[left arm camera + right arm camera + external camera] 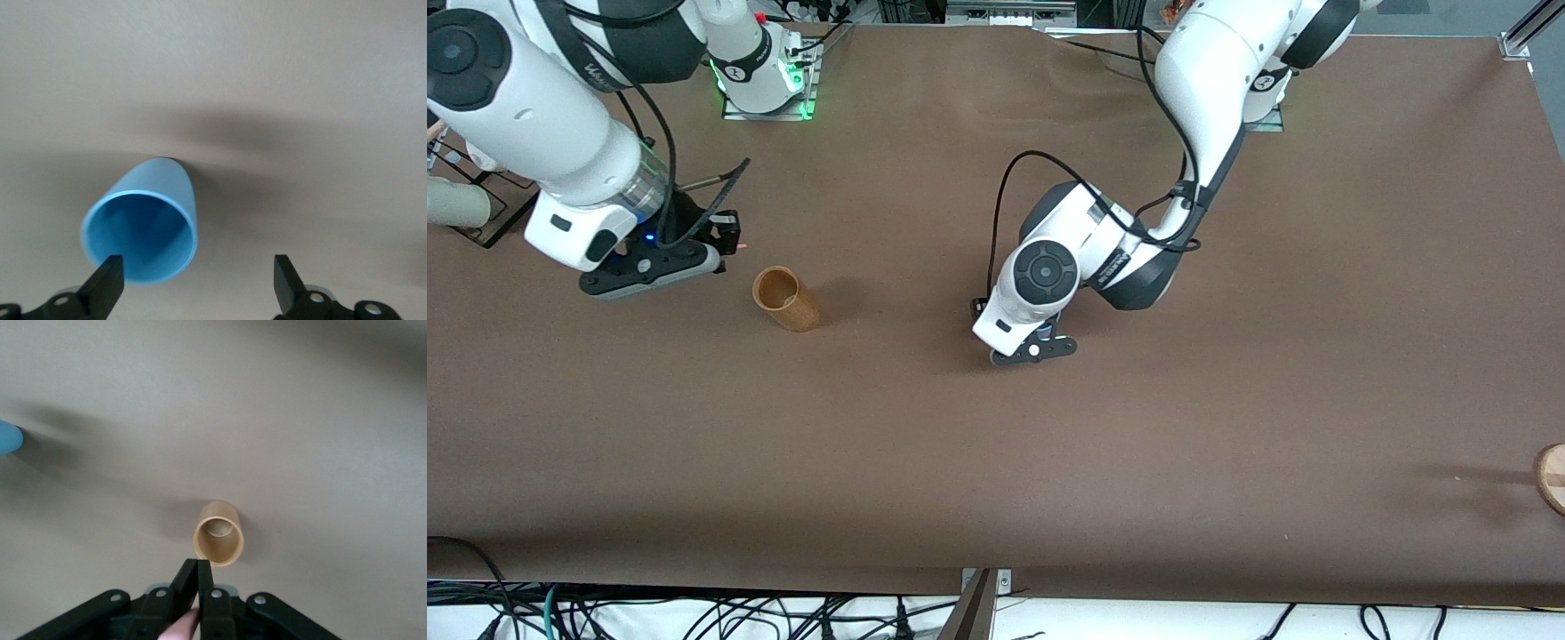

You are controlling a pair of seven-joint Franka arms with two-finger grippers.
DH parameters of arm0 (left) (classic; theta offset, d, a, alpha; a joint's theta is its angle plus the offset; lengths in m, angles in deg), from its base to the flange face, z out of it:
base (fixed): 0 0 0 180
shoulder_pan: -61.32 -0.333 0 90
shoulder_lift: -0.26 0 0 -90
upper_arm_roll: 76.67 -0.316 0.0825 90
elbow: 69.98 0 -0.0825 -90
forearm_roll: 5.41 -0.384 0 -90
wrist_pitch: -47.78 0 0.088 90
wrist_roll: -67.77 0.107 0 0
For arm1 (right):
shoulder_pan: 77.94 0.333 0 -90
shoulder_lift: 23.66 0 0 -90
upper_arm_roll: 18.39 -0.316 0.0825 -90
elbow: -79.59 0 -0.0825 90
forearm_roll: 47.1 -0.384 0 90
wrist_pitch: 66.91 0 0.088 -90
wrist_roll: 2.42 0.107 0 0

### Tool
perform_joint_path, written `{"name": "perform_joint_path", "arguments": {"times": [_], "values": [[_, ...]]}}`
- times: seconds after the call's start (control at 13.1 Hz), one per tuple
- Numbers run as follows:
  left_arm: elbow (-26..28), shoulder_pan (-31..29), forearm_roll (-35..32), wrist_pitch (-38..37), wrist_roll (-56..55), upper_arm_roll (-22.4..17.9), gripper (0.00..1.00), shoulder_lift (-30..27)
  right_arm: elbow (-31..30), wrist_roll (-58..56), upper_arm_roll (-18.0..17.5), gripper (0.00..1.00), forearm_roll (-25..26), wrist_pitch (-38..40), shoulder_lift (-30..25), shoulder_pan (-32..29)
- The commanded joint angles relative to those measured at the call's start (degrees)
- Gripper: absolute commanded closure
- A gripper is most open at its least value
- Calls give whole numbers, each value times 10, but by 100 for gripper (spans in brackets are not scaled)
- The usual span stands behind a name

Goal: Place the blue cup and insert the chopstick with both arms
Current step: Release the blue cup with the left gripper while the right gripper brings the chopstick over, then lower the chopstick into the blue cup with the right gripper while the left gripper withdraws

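The blue cup [143,223] stands upright on the brown table, mouth up, and is empty. My left gripper [197,285] hangs just above it, open wide, with the cup by one finger [107,283] and not gripped. In the front view the left wrist [1040,276] hides the cup; the left gripper [1034,348] is over the table's middle. My right gripper [200,565] is shut on the pink chopstick [183,627]. In the front view it [725,233] is up beside the brown cylinder [785,300], with the chopstick's tip [740,242] showing. The cup's edge shows in the right wrist view [8,437].
The brown wooden cylinder [219,542] stands open-topped toward the right arm's end of the table. A black rack [489,213] with a white cup [454,204] is at that end's edge. A wooden disc [1552,476] lies at the left arm's end.
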Motion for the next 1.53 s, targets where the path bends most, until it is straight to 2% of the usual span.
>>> {"name": "perform_joint_path", "arguments": {"times": [0.0,0.23,0.31,0.46,0.61,0.84,0.99,1.3,1.45], "values": [[2,-39,14,-57,8,-3,0,-62,5,27,0,100,-12,-22,12,23],[19,-92,13,-89,92,-5,0,-134,8,108,0,100,-47,-84,47,64],[45,-120,14,-94,109,-5,0,-169,22,136,0,100,-48,-117,72,83],[80,-168,5,-110,150,-5,0,-226,77,197,0,100,-49,-141,133,115],[80,-223,-3,-167,223,-5,0,-257,145,263,0,100,-49,-187,197,149],[85,-283,-55,-215,353,-6,0,-292,225,377,0,100,-48,-261,276,196],[117,-303,-84,-216,415,-6,0,-324,249,417,0,100,-48,-276,298,208],[182,-346,-86,-216,423,-6,0,-389,247,456,3,100,-40,-298,317,235],[231,-351,-86,-211,433,-6,0,-425,245,461,3,100,-40,-298,328,239]]}}
